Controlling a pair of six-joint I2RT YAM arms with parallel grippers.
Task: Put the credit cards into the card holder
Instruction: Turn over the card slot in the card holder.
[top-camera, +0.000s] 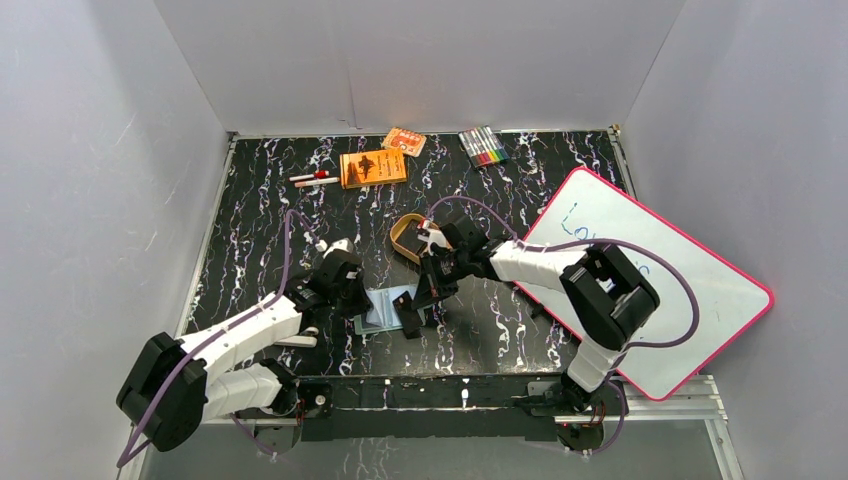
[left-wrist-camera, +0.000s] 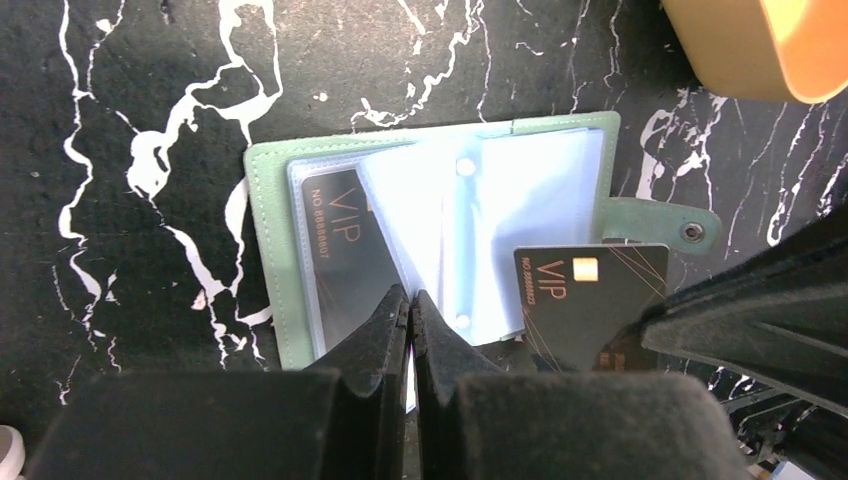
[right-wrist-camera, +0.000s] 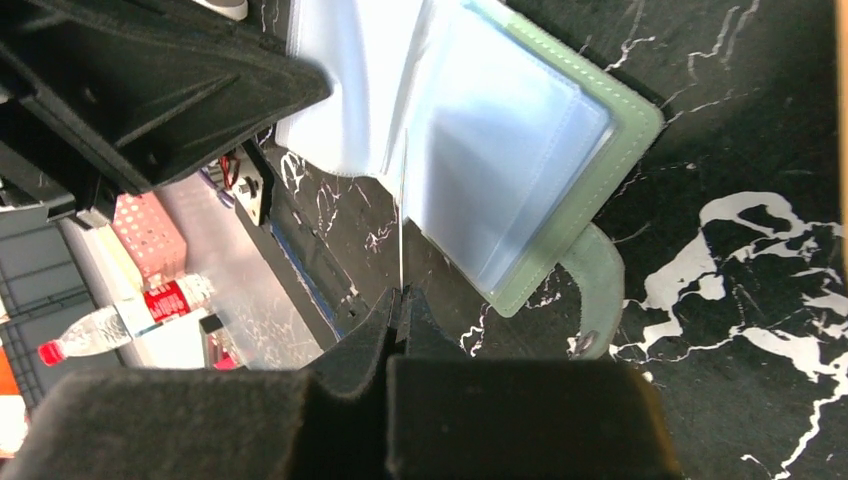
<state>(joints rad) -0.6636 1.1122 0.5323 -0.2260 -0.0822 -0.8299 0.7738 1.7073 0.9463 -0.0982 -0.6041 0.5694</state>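
"Cards first: where do they stand?"

"The stowed card (left-wrist-camera: 340, 250) is already under a clear sleeve on the left half of the card holder (left-wrist-camera: 265, 200). The holder lies open on the desk (left-wrist-camera: 130, 120) between the two arms. The held card (left-wrist-camera: 590, 295) is pinched in the right fingers (right-wrist-camera: 400, 305), which are closed tight on it."

"Which way does the held card lie from the pockets?"

"It sits over the holder's near right corner, just below the snap tab (left-wrist-camera: 690, 232), with its face showing in the left wrist view. Its long axis runs front to back across the holder, and the clear sleeves (left-wrist-camera: 520, 200) fan out past its left long edge. From the right wrist it is edge-on, a thin line running from the fingertips toward those sleeves."

"So the move is a slide leftward across the card's own length?"

"That's my reading, long edge leading. But I cannot tell on which side the pockets open."

"And the left fingers?"

"The left fingers (left-wrist-camera: 409, 312) are pressed together with no gap. Their tips are at the holder's near edge, between the stowed card and the loose sleeves. Whether they pinch a sleeve or only pin it down, I cannot tell. The right arm has the card, so I'd say the insertion is its job, and the left is placed to steady the holder."
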